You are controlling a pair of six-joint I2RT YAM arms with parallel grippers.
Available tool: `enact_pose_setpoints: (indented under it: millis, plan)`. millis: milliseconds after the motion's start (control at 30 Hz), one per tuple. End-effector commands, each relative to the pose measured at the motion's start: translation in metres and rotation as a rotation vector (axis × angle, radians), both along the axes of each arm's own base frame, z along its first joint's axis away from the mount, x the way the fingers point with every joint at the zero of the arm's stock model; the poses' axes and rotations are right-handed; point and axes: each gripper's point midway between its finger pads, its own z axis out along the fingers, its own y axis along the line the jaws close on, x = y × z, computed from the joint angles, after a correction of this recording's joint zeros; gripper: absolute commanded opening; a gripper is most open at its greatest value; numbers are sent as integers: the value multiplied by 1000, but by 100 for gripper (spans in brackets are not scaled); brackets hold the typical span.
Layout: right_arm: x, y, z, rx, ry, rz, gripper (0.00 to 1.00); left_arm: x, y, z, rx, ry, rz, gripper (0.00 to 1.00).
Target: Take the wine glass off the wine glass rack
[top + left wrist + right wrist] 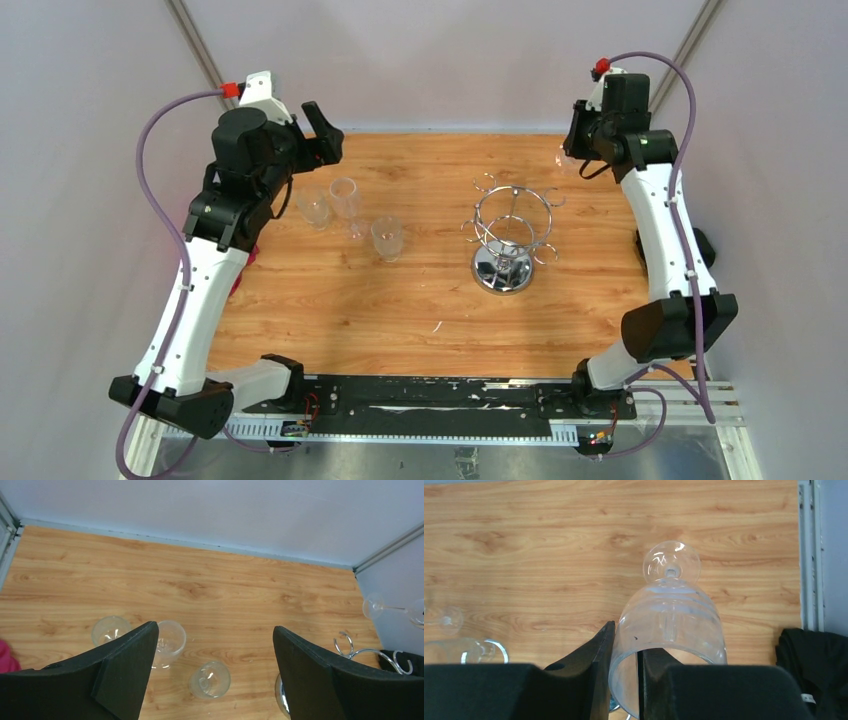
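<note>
Wine glass (pixel 669 625) status: off the rack (pixel 508 240) and carried by the right gripper (pixel 625 647); removal is judged complete, and setting the glass down is judged to be the step that remains. Top view: the rack stands right of centre on the table (pixel 400 310); it is shiny chrome wire with a round mirrored base, a thin central rod and a ring of curled hooks; no glass shows on any hook; three clear glasses (pixel 345 197) stand in a group near the far-left corner, well apart from the rack; the table surface is smooth wood-grain laminate. Left wrist view: the left gripper (pixel 214 627) is spread wide and holds nothing; its matte black fingers (pixel 127 672) frame the three glasses below; the carried glass shows at the far right, lying sideways in the air, its thin stem level. Right wrist view: the jaws are pressed onto the bowl wall at the rim, one finger outside and one inside; the bowl is thin, transparent and rounded with faint horizontal rings; the round foot points away from the gripper, above bare wood near the table's right edge.
</note>
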Motion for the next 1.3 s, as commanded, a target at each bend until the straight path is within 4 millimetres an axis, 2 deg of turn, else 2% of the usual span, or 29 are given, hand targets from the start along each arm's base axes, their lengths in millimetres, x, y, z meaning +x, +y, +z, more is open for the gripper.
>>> enact_pose_setpoints:
  millis: [0,233,333,500,533,833,1267]
  plan:
    - [0,-30,-16,-65,77,-59,0,7,0,-7,25,11,8,90]
    - [0,-41,-48,-83,173,-70,0,12,-4,-13,32,29,-7,92]
    - [0,-46,-57,-84,199,-76,0,14,-5,-16,36,39,-10,100]
    - [3,-47,-74,-77,253,-63,0,16,-6,-21,42,51,-15,100]
    - [4,-55,-79,-75,269,-80,0,16,-6,-22,43,55,-13,100]
    - [6,-67,-127,-49,417,-90,0,20,-5,-30,52,72,-6,100]
    - [10,-74,-154,2,471,-96,0,27,-9,-38,52,94,-14,100]
